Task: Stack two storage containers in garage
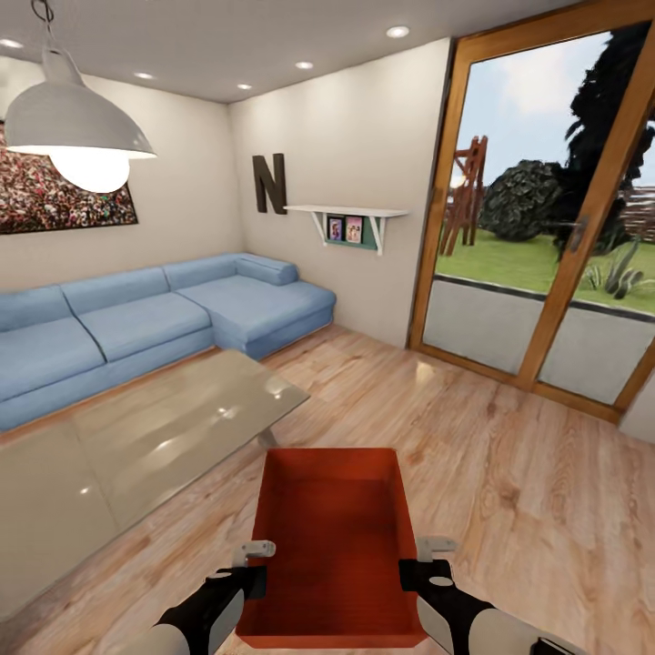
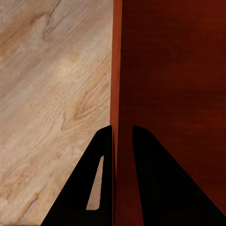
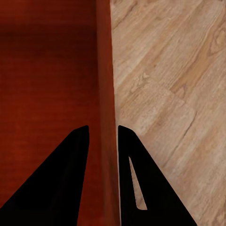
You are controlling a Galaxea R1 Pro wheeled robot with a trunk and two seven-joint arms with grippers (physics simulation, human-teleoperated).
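you have one storage container [image 1: 332,546] carried low in front of the trunk, out over the light wood-plank floor [image 1: 509,491] of the living room, and you hold it by its two long walls so the load sits level between the arms.

on the left, the left tool [image 1: 247,571] straddles the bin's left wall near the edge closest to you. the left wrist view shows why the grip holds: one finger [image 2: 89,188] lies outside the thin wall [image 2: 116,70] and the other inside, narrowed right down with the wall pinched between them. the low beige coffee table [image 1: 136,437] sits just off that side, so you'd do well to keep the arm tucked in when you turn.

in the middle, the container's open top faces up and its inside looks bare. whether it hangs clear of the planks or rests on them i cannot tell. the second container i can't place from here.

on the right, the right tool [image 1: 420,571] mirrors the left, clamped over the right wall [image 3: 104,70], one finger [image 3: 141,188] outside and one inside, closed tight on it. gripping matched spots on opposite walls should stop the bin twisting as you drive.

beyond that side stand the glazed wood-framed doors [image 1: 546,209]. my judgement is that the carry to the garage is only beginning, since you're facing the blue sofa [image 1: 146,318].
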